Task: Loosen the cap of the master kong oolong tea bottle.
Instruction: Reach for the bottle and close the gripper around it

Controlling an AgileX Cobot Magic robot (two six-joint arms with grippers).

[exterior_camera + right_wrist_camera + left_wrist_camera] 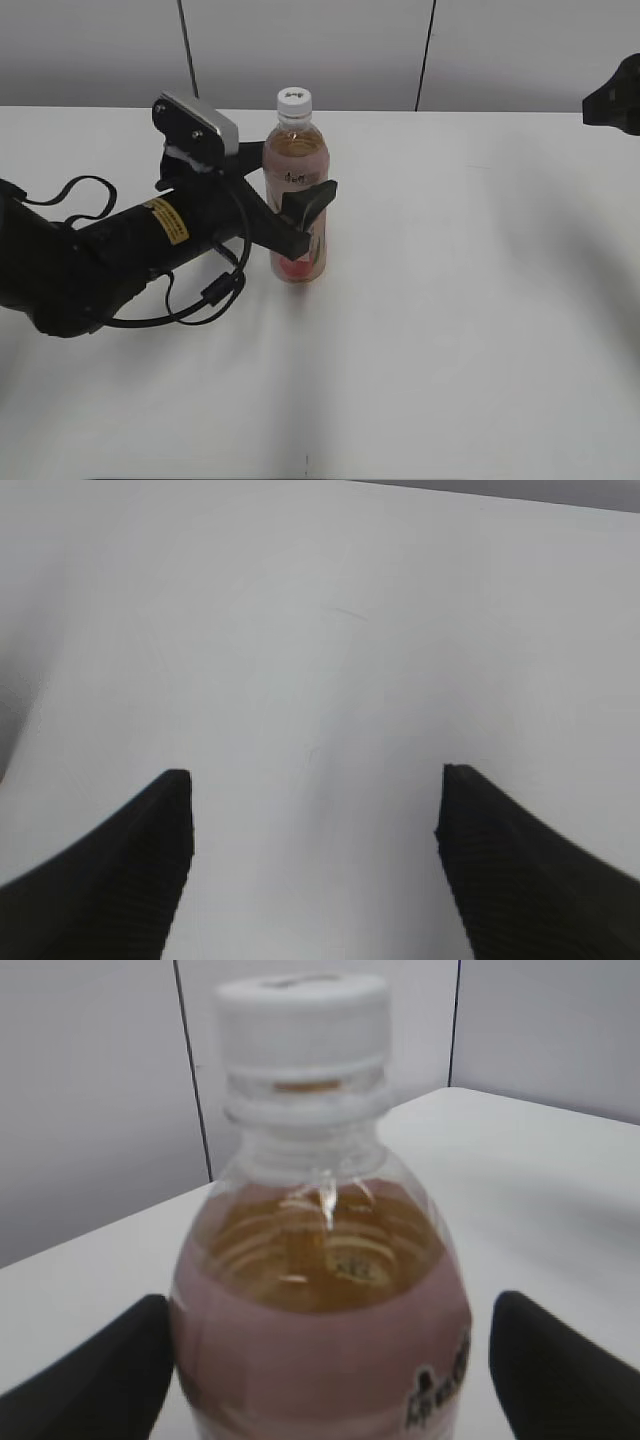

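Evenly lit, bright, soft. Faint grey shadows across the white bench (480,300), strongest right of frame. Close-up bottle (320,1290) blurred, small glare on its shoulder. Dark pincer fingers (110,880) underexposed at lower corners.

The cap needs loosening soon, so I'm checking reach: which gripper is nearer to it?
Left. The left gripper straddles the bottle well below the cap; the right gripper is open over bare table.
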